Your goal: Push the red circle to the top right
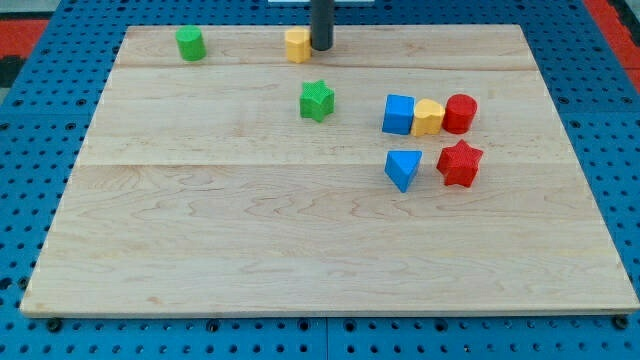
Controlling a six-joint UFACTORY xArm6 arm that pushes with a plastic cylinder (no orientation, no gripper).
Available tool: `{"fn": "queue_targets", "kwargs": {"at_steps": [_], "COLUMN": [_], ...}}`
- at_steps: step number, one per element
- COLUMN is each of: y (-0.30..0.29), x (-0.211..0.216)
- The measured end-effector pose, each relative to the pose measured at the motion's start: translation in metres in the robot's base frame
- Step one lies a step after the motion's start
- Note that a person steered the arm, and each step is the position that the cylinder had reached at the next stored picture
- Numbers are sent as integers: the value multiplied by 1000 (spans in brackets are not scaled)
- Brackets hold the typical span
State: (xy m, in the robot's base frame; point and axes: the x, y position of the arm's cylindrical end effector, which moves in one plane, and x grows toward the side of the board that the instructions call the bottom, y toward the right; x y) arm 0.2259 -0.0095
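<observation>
— Red circle [460,113]: where?
— Toward the view's right, middle rows of the wooden board [200,250]. Touching a yellow block [428,117] on its left side, itself pressed against a blue cube [398,114]. Just above a red star [460,163]; blue triangle [403,168] beside that.

— And my tip [321,47]?
— At the view's top, near centre, right against a yellow hexagon-like block [297,44]. Well apart from the red circle. No claw to describe: a bare rod, holding nothing.

— Why matter?
— Probably needs approaching from below-left of the circle, yet the yellow neighbour sits just there. Likely a squeeze between yellow block and red star.

— Others?
— Green cylinder [190,43] top left, green star [317,100] mid-board; both out of the way.
</observation>
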Motion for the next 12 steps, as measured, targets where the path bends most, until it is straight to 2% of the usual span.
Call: {"fn": "queue_targets", "kwargs": {"at_steps": [3, 5, 6, 7, 8, 9, 10, 11, 12], "y": [29, 93, 102, 190, 277, 265, 222, 204, 181], "x": [0, 36, 46, 62, 115, 163, 162, 172, 146]}}
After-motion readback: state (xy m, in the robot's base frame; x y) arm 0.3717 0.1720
